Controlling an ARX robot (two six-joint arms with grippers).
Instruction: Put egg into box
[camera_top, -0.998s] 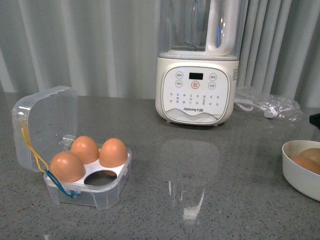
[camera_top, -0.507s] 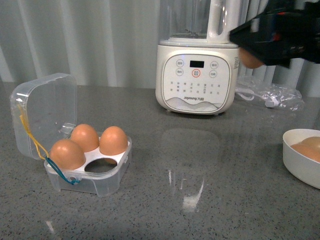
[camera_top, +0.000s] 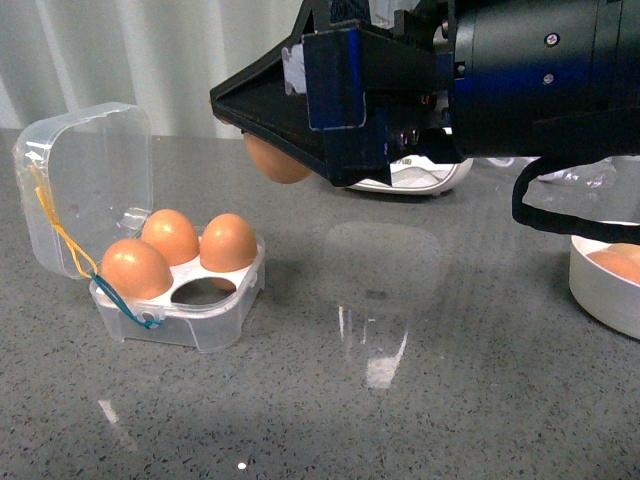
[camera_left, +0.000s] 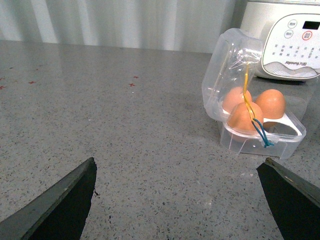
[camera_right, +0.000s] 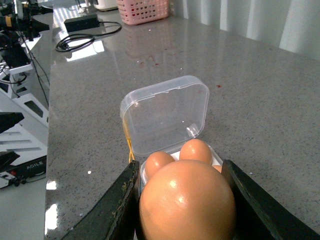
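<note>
My right gripper (camera_top: 262, 132) is shut on the egg (camera_top: 276, 162), an orange-brown egg held in the air above and to the right of the box (camera_top: 180, 310). In the right wrist view the egg (camera_right: 186, 202) fills the gap between the black fingers (camera_right: 117, 207), with the box (camera_right: 165, 112) below it. The box is a clear plastic case with its lid (camera_top: 85, 185) standing open. It holds three brown eggs and one front-right hole (camera_top: 195, 292) is empty. My left gripper (camera_left: 177, 202) is open and empty, low over the counter, with the box (camera_left: 260, 132) ahead of it.
A white blender base (camera_top: 425, 180) stands behind the right arm. A white bowl (camera_top: 600, 290) with brown eggs sits at the right edge. The grey speckled counter (camera_top: 400, 400) stretches in front. A crumpled clear bag (camera_top: 590, 175) lies at the back right.
My right arm has swung in from the upper right toward the left with the egg, and now covers most of the blender. The box and bowl have not moved.
</note>
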